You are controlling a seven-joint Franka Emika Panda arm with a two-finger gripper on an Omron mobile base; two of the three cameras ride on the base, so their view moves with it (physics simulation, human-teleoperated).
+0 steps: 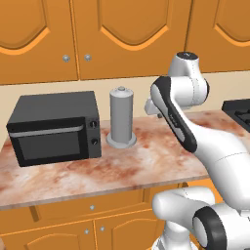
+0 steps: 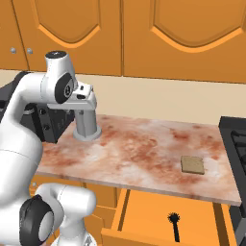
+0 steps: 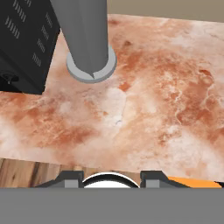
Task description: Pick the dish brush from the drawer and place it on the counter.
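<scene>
Three views checked in turn. Left base view: I see the arm raised above the counter (image 1: 73, 178), with a black microwave (image 1: 53, 128) at the left and a grey cylinder (image 1: 121, 117) standing upright beside it. Right base view: the drawer (image 2: 144, 211) stands pulled open under the counter edge; the dish brush (image 2: 175, 226) lies flat on its floor, head toward the counter, handle toward the front. A brown sponge (image 2: 192, 165) lies on the counter, above the drawer, near the stove (image 2: 236, 139). The hand sits high beside the cylinder, well apart from the brush. Hand view: the gripper (image 3: 111, 178) looks down on marble; only its fingertips (image 3: 70, 178) show, set apart.
</scene>
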